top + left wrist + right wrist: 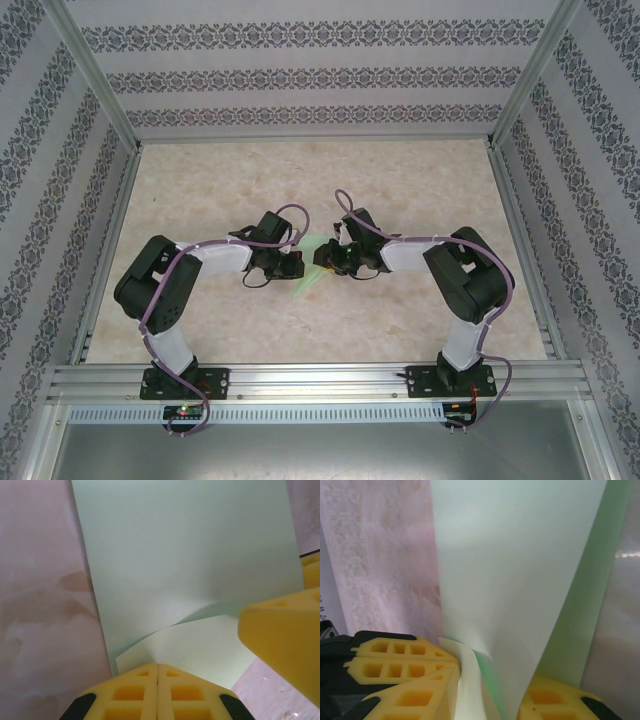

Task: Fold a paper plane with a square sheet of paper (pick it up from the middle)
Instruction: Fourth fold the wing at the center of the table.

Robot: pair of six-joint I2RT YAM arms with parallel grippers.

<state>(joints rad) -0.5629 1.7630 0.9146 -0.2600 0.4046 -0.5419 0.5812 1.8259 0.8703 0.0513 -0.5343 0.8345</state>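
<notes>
Where the left arm curves in from the left, the left gripper point(292, 264) is found closed. Its yellow fingers point(135, 692), blocky and moulded with square pockets, are pressed flat together and rest on top of the sheet of paper point(310, 276).

The sheet is held at mid-table, between the two grippers and touching both. From above it reads as a slim pale green strip. Its long axis is set near to far, with the far end leaning slightly right and the near end narrowing toward the left. The paper is thin, matte and unprinted. One layer is curled over another, and a soft curved crease is noted close to the left fingers.

Beneath it the table point(420, 190) is pale and marbled.

On the right, the right gripper point(332, 258) is seen with its jaws partly apart. The paper is passed upright through the gap, and a yellow finger point(555, 705) of the same pocketed make is set on either side.
</notes>
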